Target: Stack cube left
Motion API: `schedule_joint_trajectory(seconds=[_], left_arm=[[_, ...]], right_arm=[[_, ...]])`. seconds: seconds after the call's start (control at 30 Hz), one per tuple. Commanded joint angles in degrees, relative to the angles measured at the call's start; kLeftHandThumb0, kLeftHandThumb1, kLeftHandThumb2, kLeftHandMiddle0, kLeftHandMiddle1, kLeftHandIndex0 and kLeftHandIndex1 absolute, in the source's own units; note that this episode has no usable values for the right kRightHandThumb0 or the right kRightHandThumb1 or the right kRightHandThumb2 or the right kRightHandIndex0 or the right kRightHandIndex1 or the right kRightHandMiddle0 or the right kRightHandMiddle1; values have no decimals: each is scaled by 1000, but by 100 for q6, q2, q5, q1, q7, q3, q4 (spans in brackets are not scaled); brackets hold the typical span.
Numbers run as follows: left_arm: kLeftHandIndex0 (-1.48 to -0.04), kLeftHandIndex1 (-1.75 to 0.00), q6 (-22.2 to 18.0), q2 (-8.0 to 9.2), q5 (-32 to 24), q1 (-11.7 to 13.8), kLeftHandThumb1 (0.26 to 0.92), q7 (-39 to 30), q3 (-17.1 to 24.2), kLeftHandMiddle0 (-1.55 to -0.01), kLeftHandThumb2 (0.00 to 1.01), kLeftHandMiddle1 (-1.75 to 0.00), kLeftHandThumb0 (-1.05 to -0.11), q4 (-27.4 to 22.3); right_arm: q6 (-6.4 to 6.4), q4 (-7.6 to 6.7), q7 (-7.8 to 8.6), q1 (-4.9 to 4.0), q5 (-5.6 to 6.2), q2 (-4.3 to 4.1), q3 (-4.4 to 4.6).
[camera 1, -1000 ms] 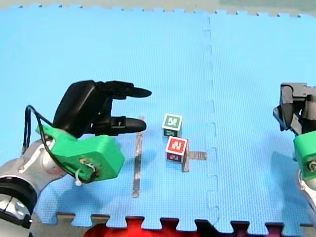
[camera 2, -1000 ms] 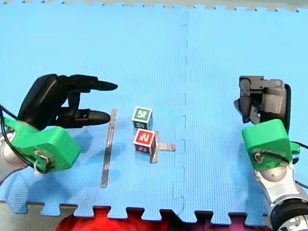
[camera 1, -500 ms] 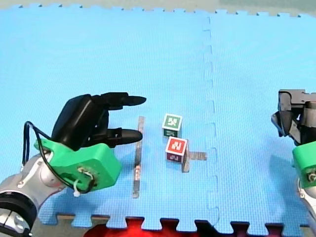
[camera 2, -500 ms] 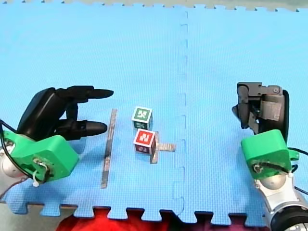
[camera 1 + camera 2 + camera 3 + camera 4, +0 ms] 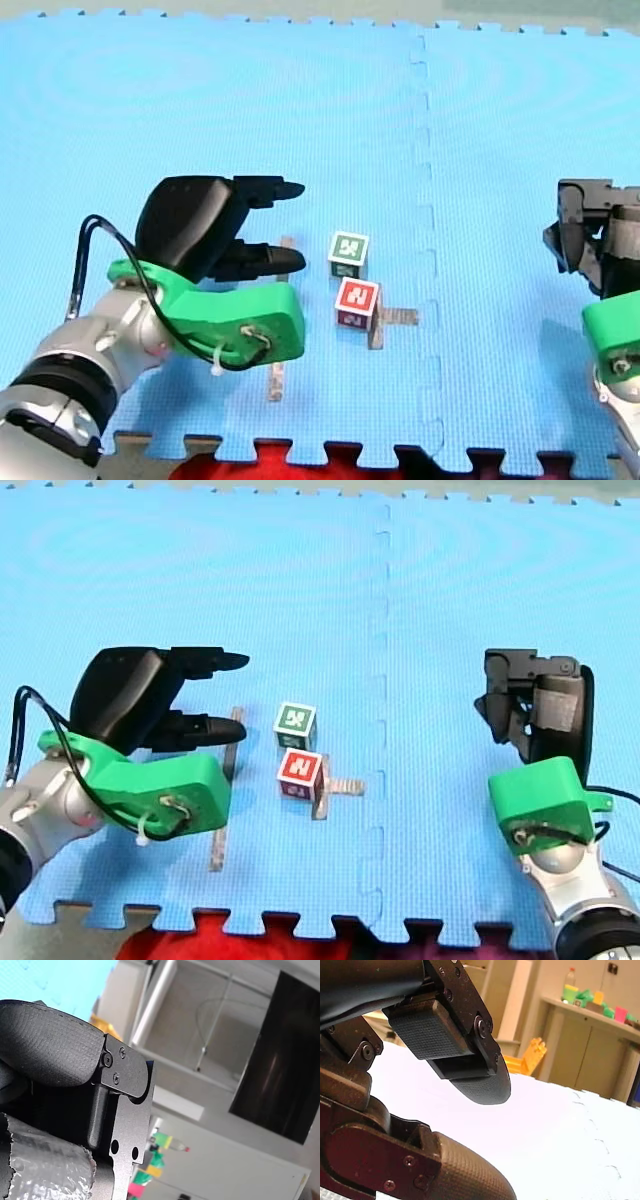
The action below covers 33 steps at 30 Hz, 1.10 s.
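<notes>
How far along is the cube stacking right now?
Done: nothing; the green cube and red cube sit unstacked on the mat. In hand: the left robot hand, holding nothing, is beside them; the right robot hand is far right. Left: grasp, lift, stack.

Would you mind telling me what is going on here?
The robot is set to stack two cubes. The green cube and the red cube sit unstacked, close together, on the blue foam mat. The left robot hand, open, is just left of them. The right robot hand, shut, is off to the right.
</notes>
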Motion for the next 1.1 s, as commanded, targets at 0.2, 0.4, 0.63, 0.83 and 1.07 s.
schedule_joint_trajectory(seconds=[0.2,0.4,0.63,0.83,1.07], left_arm=[[-919,-18,-4,-129,-161,-142,753,-182,4,-960,0,-1746,-885,126],[-804,-2,50,-202,-224,-218,785,-506,-6,-980,16,-1746,-948,211],[-670,0,214,-225,-200,-316,841,-929,-92,-963,25,-1746,-1039,219],[-558,-32,293,-179,-147,-389,793,-1382,-222,-914,6,-1746,-1002,204],[-619,-26,144,-241,-275,-376,666,-1425,-156,-894,1,-1746,-829,195]], right_arm=[[-8,-169,-105,56,-69,-5,44],[-44,-247,-105,94,-69,17,48],[-47,-315,-105,133,-55,25,31],[-23,-371,-145,159,-68,13,18],[-46,-385,-176,173,-84,-14,17]])
